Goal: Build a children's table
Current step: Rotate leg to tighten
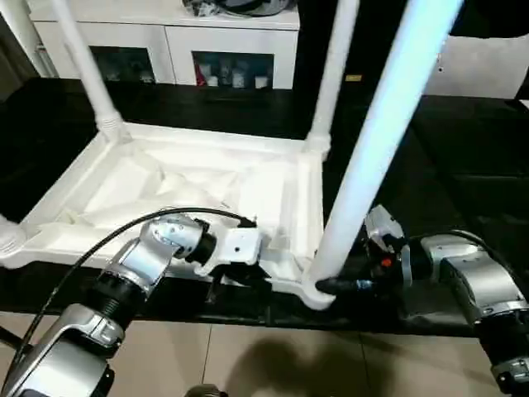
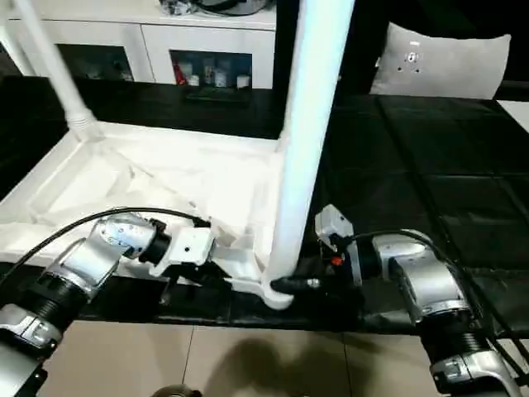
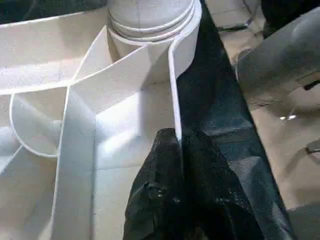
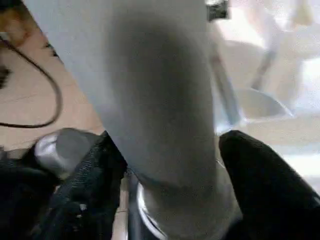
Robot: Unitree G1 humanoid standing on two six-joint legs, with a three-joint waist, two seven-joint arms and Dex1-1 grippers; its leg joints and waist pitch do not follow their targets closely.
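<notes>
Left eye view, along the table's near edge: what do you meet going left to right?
Left forearm → left gripper, shut on the tabletop's near rim → near-right leg standing in its corner socket → right gripper at that leg's base → right forearm.

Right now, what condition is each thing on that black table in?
Tabletop: upside down, ribbed side up.
Near leg: upright in its corner socket.
Far legs: standing in their sockets.
Left gripper: fingers shut on the tabletop's edge wall.
Right gripper: fingers either side of the near leg's base.
Cabinet: glass doors closed.
</notes>
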